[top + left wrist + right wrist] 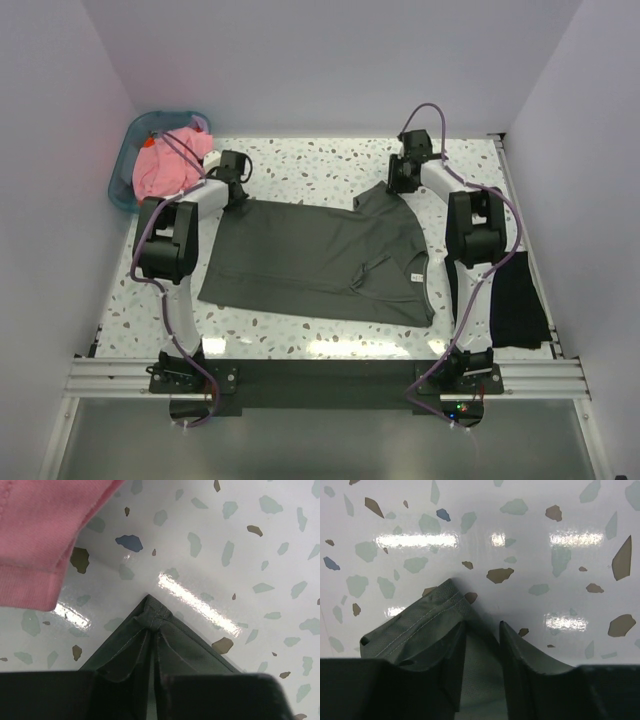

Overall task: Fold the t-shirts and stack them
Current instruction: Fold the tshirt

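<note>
Olive-grey, pink and black cloth: three t-shirts, the black t-shirt point(515, 300) half hidden behind the right arm, the pink t-shirt point(165, 165) heaped in one teal basket point(122, 160). The left gripper point(238, 190) pinches a far corner of the spread olive-grey t-shirt point(320, 255). The right gripper point(403, 180) stands parted astride its sleeve edge.

olive-grey t-shirt point(320, 262): spread flat mid-table, collar to the right | left tool point(237, 188): down at its far-left corner | right tool point(403, 178): down at its far-right sleeve | black t-shirt point(518, 300): lying along right edge of table point(310, 160) | pink t-shirt point(165, 165): heaped in teal basket point(122, 175), far-left corner
</note>
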